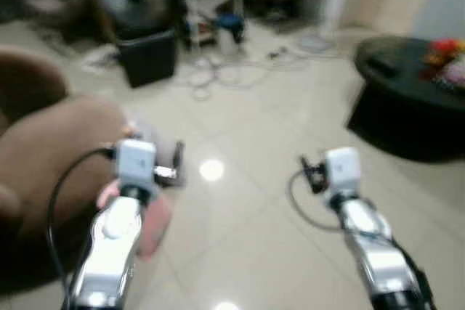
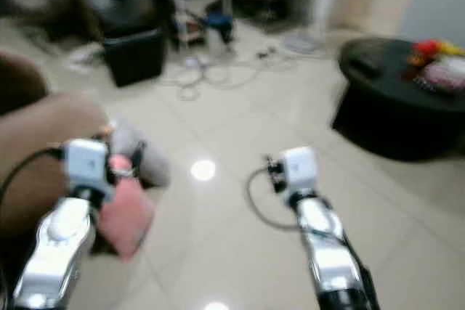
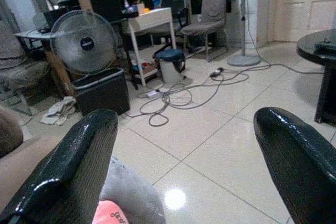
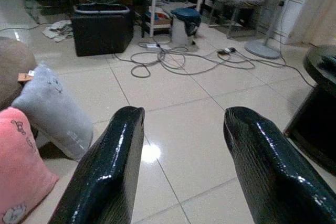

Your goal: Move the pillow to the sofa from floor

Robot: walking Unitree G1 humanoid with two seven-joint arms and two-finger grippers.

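2 pillows lie on the tile floor (image 4: 210, 103) against the brown sofa (image 1: 51, 150): a pink pillow (image 4: 21, 166) and a grey pillow (image 4: 52, 111) just beyond, touching it. Left gripper (image 3: 184, 166) is nearer, pink pillow just below and robot-left of its fingers, which stand wide apart. Right gripper (image 4: 181, 177), fingers also apart, points at bare tile, pillows well to its left. Black bin (image 4: 102, 27): contents can't be told.
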